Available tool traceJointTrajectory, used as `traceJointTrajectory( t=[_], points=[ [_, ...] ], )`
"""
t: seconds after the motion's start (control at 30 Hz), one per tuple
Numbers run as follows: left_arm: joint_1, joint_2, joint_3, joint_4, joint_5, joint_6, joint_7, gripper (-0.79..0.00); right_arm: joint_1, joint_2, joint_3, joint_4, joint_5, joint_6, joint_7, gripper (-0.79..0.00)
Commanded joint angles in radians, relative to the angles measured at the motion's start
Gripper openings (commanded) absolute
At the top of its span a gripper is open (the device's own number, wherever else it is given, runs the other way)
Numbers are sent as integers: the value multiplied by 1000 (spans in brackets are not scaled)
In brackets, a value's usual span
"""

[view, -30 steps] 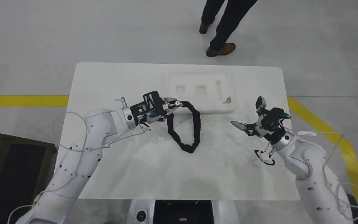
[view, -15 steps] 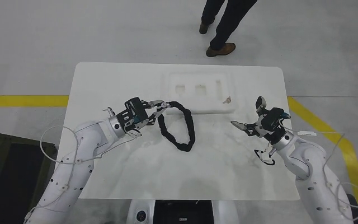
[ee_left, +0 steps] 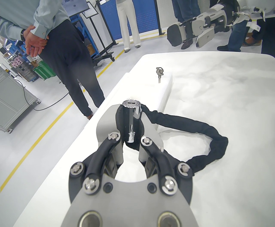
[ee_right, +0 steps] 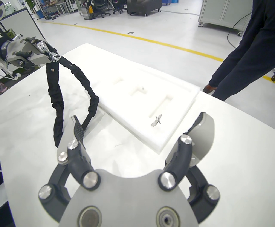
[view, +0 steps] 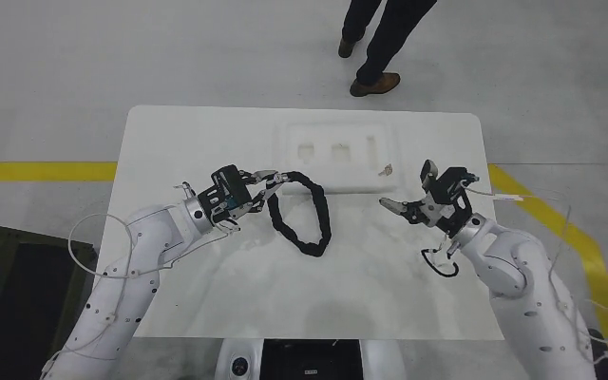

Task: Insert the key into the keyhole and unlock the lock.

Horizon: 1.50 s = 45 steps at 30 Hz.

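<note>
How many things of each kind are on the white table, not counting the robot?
chain lock: 1
key: 1
foam tray: 1
Total: 3

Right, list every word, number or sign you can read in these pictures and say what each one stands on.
No text here can be read.
Lock, key and foam tray: no print visible.
Display boards in the room behind: print too blurred to read.
White tag on the right arm's cable: too small to read.
</note>
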Motion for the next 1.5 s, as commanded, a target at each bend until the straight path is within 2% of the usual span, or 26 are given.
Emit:
traceJointTrajectory(
  t=[0.0, 0.23, 0.37, 0.4, 0.47, 0.53, 0.7, 1.2, 1.3, 1.37, 1.4, 1.47],
  points=[
    [0, 0, 0, 0, 0, 0, 0, -785, 29, -2, -16, -5, 60, 23, 86, 0],
    [0, 0, 0, 0, 0, 0, 0, -785, 117, -11, -66, 45, 234, 119, 244, 0],
    [0, 0, 0, 0, 0, 0, 0, -785, 151, -13, -81, 76, 240, 148, 289, 0],
    [0, 0, 0, 0, 0, 0, 0, -785, 160, -13, -86, 88, 238, 149, 297, -31],
    [0, 0, 0, 0, 0, 0, 0, -785, 178, -15, -99, 110, 241, 152, 306, -157],
    [0, 0, 0, 0, 0, 0, 0, -785, 197, -17, -113, 131, 240, 150, 316, -409],
    [0, 0, 0, 0, 0, 0, 0, -785, 236, -22, -139, 180, 241, 157, 306, -483],
    [0, 0, 0, 0, 0, 0, 0, -785, 265, -28, -165, 261, 215, 185, 277, -523],
    [0, 0, 0, 0, 0, 0, 0, -785, 265, -28, -166, 267, 207, 191, 272, -613],
    [0, 0, 0, 0, 0, 0, 0, -785, 266, -28, -166, 273, 204, 191, 268, -754],
    [0, 0, 0, 0, 0, 0, 0, -785, 267, -28, -167, 275, 203, 193, 267, -785],
    [0, 0, 0, 0, 0, 0, 0, -785, 267, -28, -166, 280, 195, 197, 263, -785]
  ],
)
